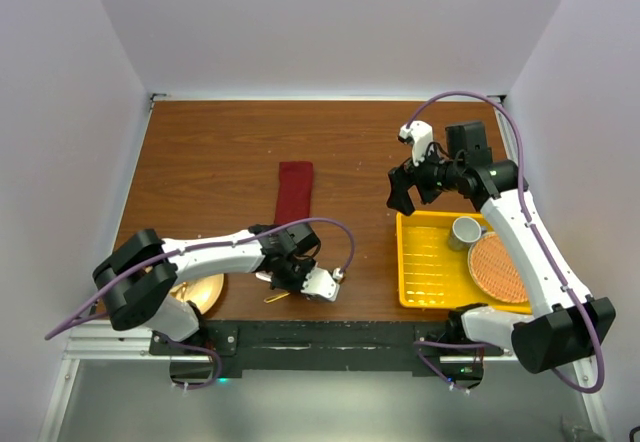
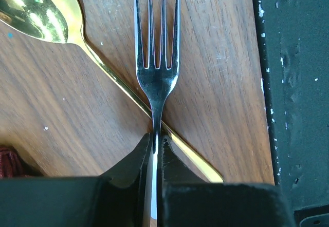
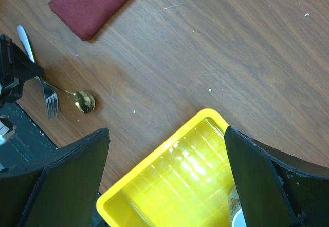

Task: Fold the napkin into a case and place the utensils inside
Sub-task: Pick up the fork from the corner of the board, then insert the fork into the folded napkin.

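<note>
The fork (image 2: 157, 78) is pinched at its handle by the closed left claw (image 2: 154, 146). The right claw (image 3: 167, 152) is spread wide, empty. The gold spoon (image 2: 36, 8) crossed beneath could be dragged along.

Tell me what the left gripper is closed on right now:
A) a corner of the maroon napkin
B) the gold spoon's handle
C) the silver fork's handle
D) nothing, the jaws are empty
C: in the left wrist view, the left gripper pinches the handle of the silver fork between its fingers. The gold spoon only crosses under the fork's neck and is not gripped.
</note>
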Tool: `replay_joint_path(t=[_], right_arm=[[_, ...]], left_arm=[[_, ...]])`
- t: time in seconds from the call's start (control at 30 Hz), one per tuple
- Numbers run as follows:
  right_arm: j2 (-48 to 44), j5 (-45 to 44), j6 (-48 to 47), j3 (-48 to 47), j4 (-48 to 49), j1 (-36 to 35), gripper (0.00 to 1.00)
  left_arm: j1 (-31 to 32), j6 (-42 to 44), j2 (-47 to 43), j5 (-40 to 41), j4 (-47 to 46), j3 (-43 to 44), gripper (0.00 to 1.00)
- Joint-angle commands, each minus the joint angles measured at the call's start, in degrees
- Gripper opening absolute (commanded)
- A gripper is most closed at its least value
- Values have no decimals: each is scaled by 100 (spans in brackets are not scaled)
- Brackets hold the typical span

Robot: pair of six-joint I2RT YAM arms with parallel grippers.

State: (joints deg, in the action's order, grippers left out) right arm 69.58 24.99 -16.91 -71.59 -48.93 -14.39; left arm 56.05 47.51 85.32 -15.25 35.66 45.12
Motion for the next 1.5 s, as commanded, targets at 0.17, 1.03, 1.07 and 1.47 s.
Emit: replay_joint_path(t=[0.17,1.03,1.07,1.47], right_arm=[[-41,67,82,-65,6,24,98],[591,-30,240,-320,199,24,98],[609,-56,232,-329,208,24,98],[952,-56,214,-434,252,24,98]], left_arm=[[-618,-697,-542,-1092,679,1232,0],[-3496,-6974,2788,1199,-885,5253,0],[-3496,-6983,2788,1199,-998,5183,0],[-3505,-6948,2815,1393,-1421,4251,0]])
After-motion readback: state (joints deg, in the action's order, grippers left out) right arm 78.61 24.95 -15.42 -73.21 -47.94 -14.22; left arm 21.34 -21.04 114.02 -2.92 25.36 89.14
